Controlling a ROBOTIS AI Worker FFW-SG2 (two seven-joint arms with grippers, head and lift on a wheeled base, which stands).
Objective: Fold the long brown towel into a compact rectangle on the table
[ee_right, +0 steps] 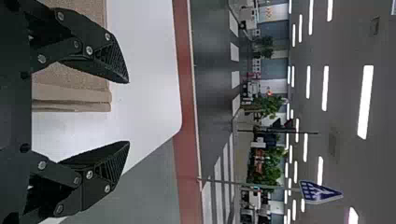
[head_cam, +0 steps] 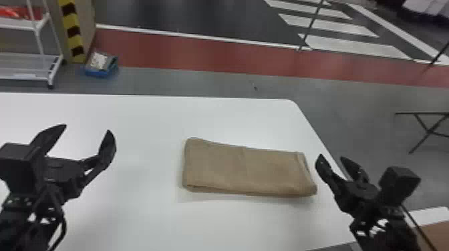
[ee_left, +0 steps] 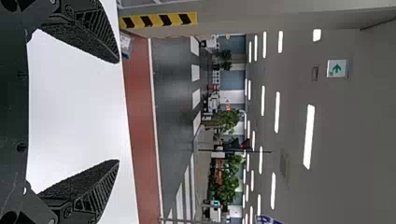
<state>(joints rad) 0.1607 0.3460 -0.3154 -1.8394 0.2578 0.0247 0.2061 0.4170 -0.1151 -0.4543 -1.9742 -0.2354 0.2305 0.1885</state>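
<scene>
Left gripper (head_cam: 87,129) above table (head_cam: 140,133); white rack (head_cam: 20,24), blue box (head_cam: 99,73) beyond.

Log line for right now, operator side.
towel: folded, flat on table | left gripper: open, empty | right gripper: open, empty

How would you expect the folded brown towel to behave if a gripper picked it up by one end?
The brown towel would probably flop, since its cloth looks soft and its edges curve. Its layers may fan apart, as they lie merely stacked at the end. It seems unlikely to roll, lying flat on the table.
</scene>
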